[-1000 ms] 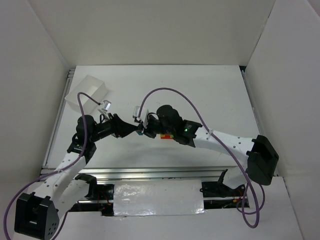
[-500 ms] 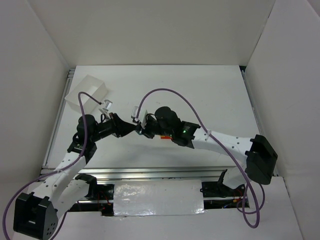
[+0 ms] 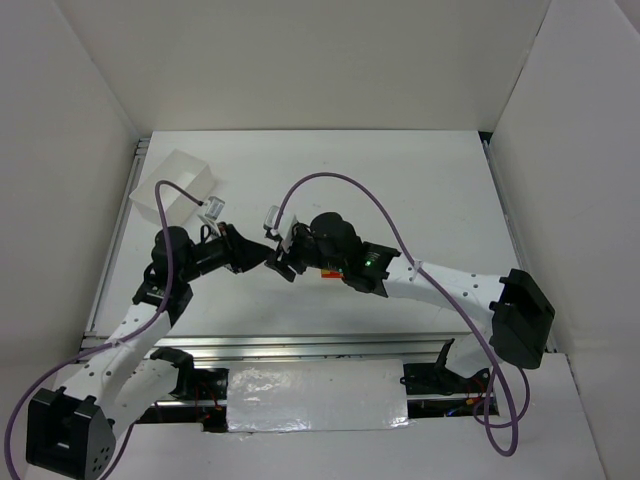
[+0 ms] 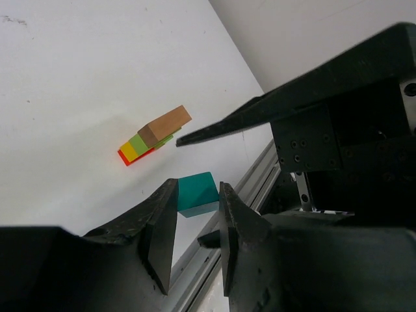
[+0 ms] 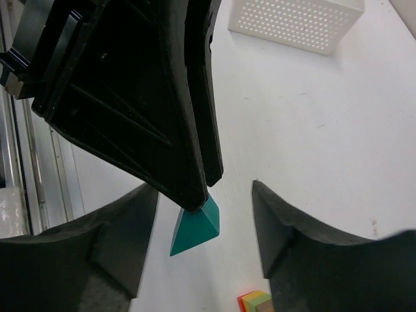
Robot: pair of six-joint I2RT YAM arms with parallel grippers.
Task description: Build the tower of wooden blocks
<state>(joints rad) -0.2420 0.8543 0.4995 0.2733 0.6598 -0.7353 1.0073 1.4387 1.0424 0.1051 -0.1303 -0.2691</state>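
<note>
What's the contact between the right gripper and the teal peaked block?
Apart. The right wrist view shows white table between the teal peaked block and each finger of the right gripper; only the left gripper pinches it.

Left end effector (image 4: 197,188) and teal block (image 5: 195,229) between right end effector's (image 5: 205,188) fingers.

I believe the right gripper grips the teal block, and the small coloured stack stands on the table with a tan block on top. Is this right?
Not quite: the left gripper grips the teal block, while the right gripper stands open around it, as the right wrist view shows. The rest is right.
</note>
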